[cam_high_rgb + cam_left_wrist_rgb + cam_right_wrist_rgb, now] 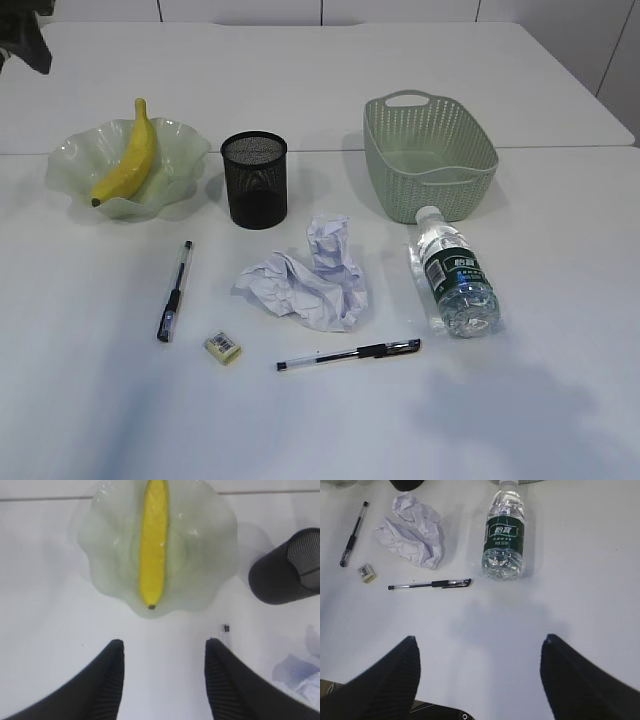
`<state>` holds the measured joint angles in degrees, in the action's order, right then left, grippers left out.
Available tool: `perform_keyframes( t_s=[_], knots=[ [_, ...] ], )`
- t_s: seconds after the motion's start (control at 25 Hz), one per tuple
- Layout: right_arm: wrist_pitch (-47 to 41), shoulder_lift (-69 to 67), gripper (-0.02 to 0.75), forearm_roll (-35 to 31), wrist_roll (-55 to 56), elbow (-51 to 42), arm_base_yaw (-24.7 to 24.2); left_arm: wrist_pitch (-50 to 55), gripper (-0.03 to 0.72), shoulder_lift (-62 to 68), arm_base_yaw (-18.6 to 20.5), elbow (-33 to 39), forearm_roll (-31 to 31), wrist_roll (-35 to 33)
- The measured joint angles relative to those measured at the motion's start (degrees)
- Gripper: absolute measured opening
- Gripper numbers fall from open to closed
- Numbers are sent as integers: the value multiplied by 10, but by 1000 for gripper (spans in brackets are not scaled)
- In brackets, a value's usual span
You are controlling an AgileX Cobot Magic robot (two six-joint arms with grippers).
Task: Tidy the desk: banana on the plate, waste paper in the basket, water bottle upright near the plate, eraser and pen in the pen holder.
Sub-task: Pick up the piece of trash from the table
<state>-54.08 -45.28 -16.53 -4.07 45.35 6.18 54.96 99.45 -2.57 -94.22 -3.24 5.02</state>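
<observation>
Banana lies in the wavy green plate; the rest is loose on the white desk

The wrist views show the grippers: left gripper spread above bare desk before the plate; right gripper spread wide, empty; banana's stem points away toward the far rim; water bottle lies flat, cap toward the basket.

The left gripper has two matte black, finely ribbed fingers with rounded tips. The right gripper shows the same black ribbed, blunt-tipped fingers.
</observation>
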Motion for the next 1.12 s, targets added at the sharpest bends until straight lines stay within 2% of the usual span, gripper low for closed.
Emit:
perform_keyframes(
  t_s=[0.32, 0.56, 0.76, 1.12],
  knots=[
    [0, 4, 554, 0, -1, 0, 0, -52, 363, -163, 0, 255, -5, -1],
    [2, -36, 554, 1, -49, 0, 51, -64, 362, -294, 0, 388, -17, -3],
    [3, -97, 554, -6, -57, 15, 91, -39, 362, -414, 0, 441, -19, -4],
    [-2, -255, 554, -12, -61, 163, 118, 39, 361, -574, 0, 451, -26, -4]
  ],
)
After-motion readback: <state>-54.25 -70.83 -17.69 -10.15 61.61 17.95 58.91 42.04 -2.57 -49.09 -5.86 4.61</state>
